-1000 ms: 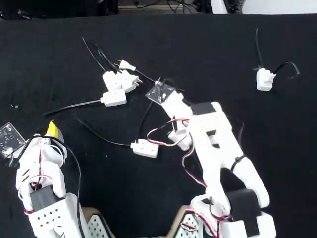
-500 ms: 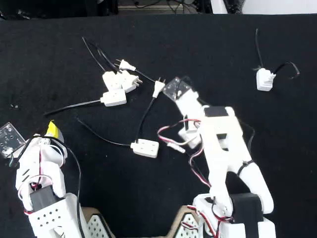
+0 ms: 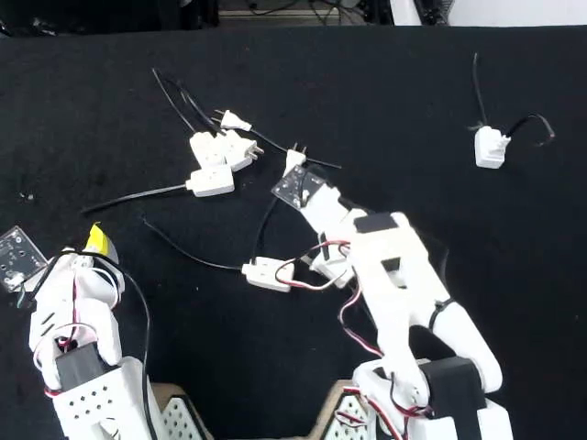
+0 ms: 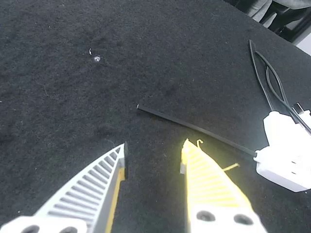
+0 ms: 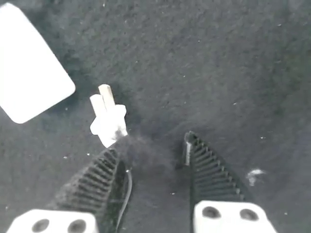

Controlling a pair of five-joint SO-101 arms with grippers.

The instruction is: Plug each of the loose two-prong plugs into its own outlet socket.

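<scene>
High view: the right arm [image 3: 385,266] has swung back leftward in the last half second. Its tip now sits just below the loose two-prong plug [image 3: 293,159], which has stayed put. The left arm [image 3: 73,312] is unchanged. There are four white socket blocks [image 3: 268,273] and three loose plugs on the black table [image 3: 413,92].

Left wrist view: the left gripper [image 4: 153,145] is partly open with nothing between its fingers.

Right wrist view: the right gripper [image 5: 151,144] gapes empty, with one fingertip just beside the plug.

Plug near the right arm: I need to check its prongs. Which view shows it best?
Right wrist view: the plug lies close, both prongs distinct. The high view shows it small, prongs barely separable.
</scene>
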